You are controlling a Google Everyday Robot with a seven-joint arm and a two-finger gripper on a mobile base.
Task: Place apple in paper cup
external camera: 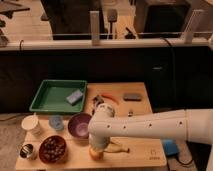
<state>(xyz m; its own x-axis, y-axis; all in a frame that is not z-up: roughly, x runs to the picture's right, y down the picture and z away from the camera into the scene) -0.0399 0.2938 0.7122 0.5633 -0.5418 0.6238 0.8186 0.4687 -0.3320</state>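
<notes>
Gripper (98, 146) low over apple (94, 154)

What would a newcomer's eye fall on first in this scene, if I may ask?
The big white arm reaching in from the right, its gripper low at the front edge of the table, right over the orange apple. Then the bright green tray at back left, with the paper cup at the far left edge.
</notes>
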